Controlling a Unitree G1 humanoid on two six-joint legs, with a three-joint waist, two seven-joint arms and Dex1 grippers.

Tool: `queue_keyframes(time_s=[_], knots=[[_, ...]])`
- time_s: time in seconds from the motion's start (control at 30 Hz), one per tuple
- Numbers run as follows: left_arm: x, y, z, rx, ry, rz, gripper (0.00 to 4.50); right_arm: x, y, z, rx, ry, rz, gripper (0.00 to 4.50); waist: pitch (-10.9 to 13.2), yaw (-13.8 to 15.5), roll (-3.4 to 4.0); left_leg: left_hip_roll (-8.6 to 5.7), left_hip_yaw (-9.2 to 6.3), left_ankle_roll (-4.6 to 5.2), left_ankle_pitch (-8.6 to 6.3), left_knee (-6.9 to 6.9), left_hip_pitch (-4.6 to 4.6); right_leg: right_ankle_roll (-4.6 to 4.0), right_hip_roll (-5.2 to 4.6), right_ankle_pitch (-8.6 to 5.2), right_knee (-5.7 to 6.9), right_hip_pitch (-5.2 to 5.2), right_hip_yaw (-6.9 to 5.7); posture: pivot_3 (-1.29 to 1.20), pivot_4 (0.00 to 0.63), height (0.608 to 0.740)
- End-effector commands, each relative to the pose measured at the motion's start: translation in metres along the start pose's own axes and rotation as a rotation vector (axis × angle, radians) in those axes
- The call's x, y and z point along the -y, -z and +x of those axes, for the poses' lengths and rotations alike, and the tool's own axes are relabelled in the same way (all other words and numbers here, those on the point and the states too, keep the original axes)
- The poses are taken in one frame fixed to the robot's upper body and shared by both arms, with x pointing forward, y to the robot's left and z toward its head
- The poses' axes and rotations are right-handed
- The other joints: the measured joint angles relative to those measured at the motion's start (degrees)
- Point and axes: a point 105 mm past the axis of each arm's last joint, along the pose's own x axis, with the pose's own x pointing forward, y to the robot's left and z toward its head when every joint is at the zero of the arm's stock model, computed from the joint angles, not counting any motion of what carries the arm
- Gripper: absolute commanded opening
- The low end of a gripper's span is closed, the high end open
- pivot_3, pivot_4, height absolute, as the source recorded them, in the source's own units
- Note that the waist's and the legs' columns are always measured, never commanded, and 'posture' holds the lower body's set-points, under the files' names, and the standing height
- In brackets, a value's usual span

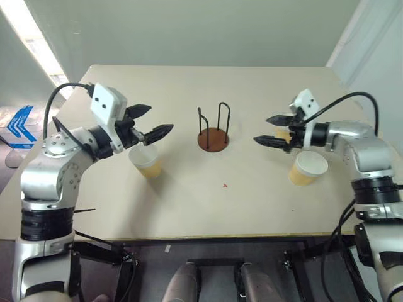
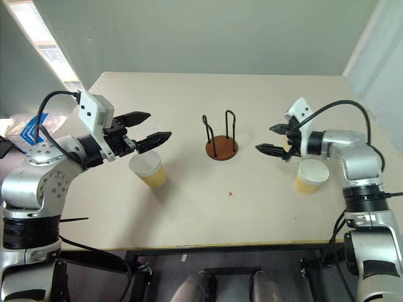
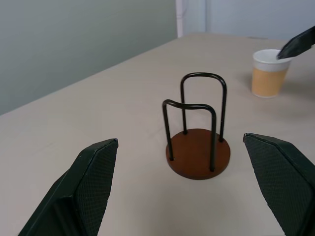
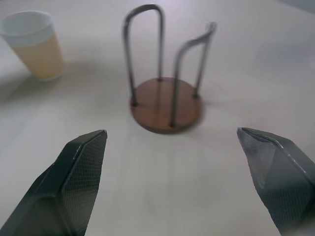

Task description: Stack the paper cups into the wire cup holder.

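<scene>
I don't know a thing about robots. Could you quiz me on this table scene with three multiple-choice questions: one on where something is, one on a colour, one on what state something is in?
1. Where does the wire cup holder stand?
A. between the two grippers
B. at the table's near edge
C. on a cup

2. What colour is its base?
A. white
B. reddish-brown
C. blue

3. What does the holder hold?
A. one cup
B. two cups
C. nothing

Answers:
1 A: it stands mid-table, with the left gripper and the right gripper on either side of it.
2 B: the disc is reddish-brown.
3 C: its wire loops stand bare, and both open grippers hold nothing.
</scene>
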Motion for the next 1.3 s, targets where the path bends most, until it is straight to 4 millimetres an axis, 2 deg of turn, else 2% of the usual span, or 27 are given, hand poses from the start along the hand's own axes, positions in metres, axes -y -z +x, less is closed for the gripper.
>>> queue_keyframes(time_s=[0.03,0.4,0.57,0.8,0.9,1.07,1.3], knots=[[-0.002,-0.015,-0.006,0.032,0.014,0.061,4.47,0.001,-0.013,0.007,0.018,-0.013,-0.036,4.50,0.0,0.0,-0.01,0.00,-0.02,0.00,0.00,0.00,-0.01,0.00,0.00,0.00,-0.01,-0.01,-0.01,0.00,0.150,0.740],[-0.005,-0.016,-0.014,0.024,0.002,0.091,4.47,0.013,-0.003,0.056,0.016,0.037,-0.010,4.50,0.0,0.0,0.00,0.00,-0.06,-0.01,-0.01,-0.04,-0.07,-0.09,0.01,-0.03,0.06,-0.14,-0.02,0.00,0.150,0.740],[-0.005,-0.016,-0.016,0.021,-0.002,0.093,4.47,0.021,-0.011,0.075,0.057,0.095,0.006,4.50,0.0,-0.1,0.00,0.01,-0.06,-0.06,-0.03,-0.07,-0.11,-0.12,0.01,-0.05,0.12,-0.24,-0.02,0.00,0.150,0.740],[-0.004,-0.015,-0.017,0.019,-0.006,0.091,4.47,0.017,-0.023,0.098,0.105,0.112,0.030,4.50,0.0,-0.1,0.00,0.01,-0.07,-0.17,-0.10,-0.10,-0.18,-0.21,0.00,-0.10,0.15,-0.33,-0.03,0.00,0.150,0.740],[0.005,-0.017,-0.018,0.034,0.052,0.072,4.47,0.016,-0.026,0.105,0.118,0.122,0.035,4.50,0.0,-0.1,0.00,0.02,-0.08,-0.21,-0.13,-0.11,-0.24,-0.26,0.01,-0.13,0.15,-0.38,-0.06,0.00,0.150,0.740],[0.030,-0.018,-0.030,0.003,0.250,0.027,4.50,0.015,-0.025,0.107,0.121,0.126,0.037,2.84,0.0,0.0,0.00,0.03,-0.09,-0.32,-0.24,-0.10,-0.31,-0.29,0.01,-0.15,0.15,-0.43,-0.11,0.00,0.150,0.740],[0.032,-0.024,-0.033,-0.025,0.333,0.031,4.50,0.022,-0.025,0.098,0.146,0.150,0.067,0.37,0.0,0.0,0.00,0.10,-0.15,-0.45,-0.31,-0.09,-0.33,-0.41,0.07,-0.22,0.21,-0.48,-0.14,0.00,0.150,0.740]])
